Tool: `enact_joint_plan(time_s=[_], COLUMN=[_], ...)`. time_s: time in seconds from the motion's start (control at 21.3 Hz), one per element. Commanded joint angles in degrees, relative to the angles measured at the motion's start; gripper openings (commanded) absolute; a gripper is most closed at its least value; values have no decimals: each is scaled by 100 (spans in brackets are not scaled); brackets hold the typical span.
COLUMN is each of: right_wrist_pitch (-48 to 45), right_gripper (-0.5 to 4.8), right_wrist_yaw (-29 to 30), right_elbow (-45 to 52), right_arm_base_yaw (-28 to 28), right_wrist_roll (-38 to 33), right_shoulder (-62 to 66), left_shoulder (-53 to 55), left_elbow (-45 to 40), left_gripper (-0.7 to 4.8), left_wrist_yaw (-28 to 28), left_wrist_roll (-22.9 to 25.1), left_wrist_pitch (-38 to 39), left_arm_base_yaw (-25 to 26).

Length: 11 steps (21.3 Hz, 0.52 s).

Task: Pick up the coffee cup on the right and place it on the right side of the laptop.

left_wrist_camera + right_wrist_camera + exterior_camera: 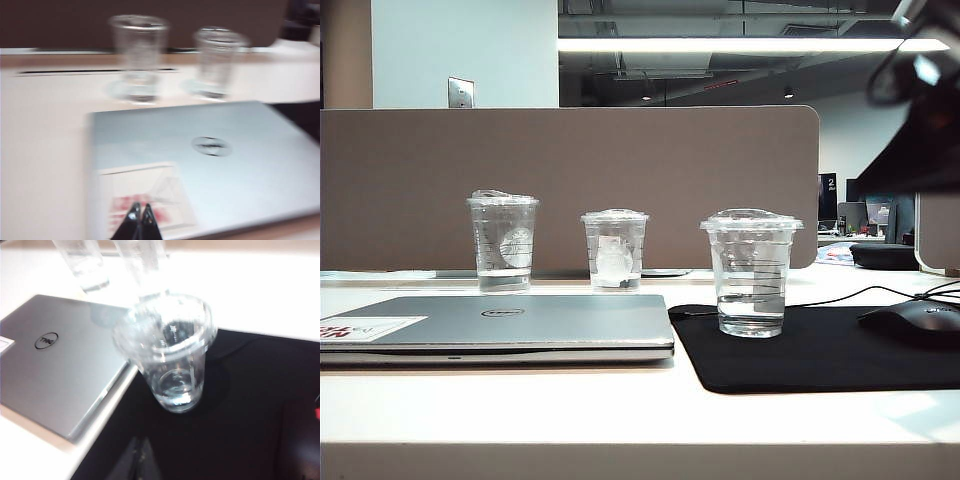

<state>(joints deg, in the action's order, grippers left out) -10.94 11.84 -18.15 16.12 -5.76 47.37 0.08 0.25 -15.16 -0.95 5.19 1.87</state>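
Laptop (495, 328), flat matte silver, lies closed beside the black mat (840, 350) where I see the ribbed clear cup (751, 272) standing upright, my right gripper (141, 456) pressed together above it, left gripper (139, 220) pinched closed over the laptop's sticker (145, 200).

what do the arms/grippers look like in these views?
Little shows. Left gripper: two slim black fingertips tapering to points, with glossy highlights. Right gripper: dark, blurred fingers that merge with the black mat. From the exterior view, only a blurred black arm section with a looping dark cable shows at the upper right. No markings readable.
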Motion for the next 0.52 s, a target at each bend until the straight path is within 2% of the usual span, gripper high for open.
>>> enact_joint_plan(time_s=[0.05,0.14,0.33,0.52], right_wrist_pitch=[236,343,387,452], right_gripper=[-5,-5,-5,-5], right_wrist_yaw=[-164,-321,-1132,-1233], right_elbow=[-22,-22,-22,-22], right_arm_base_yaw=[2,2,2,2], right_wrist_roll=[-52,-50,-44,-42], right_shoulder=[-612,-1027,-1873,-2173], left_shoulder=[0,0,0,0], left_elbow=[17,17,17,17], left_gripper=[-5,-5,-5,-5], left_wrist_yaw=[-9,-9,-31,-31], left_wrist_roll=[9,9,9,9], left_wrist_pitch=[-55,-55,-55,-55], left_arm_base_yaw=[372,393,385,385])
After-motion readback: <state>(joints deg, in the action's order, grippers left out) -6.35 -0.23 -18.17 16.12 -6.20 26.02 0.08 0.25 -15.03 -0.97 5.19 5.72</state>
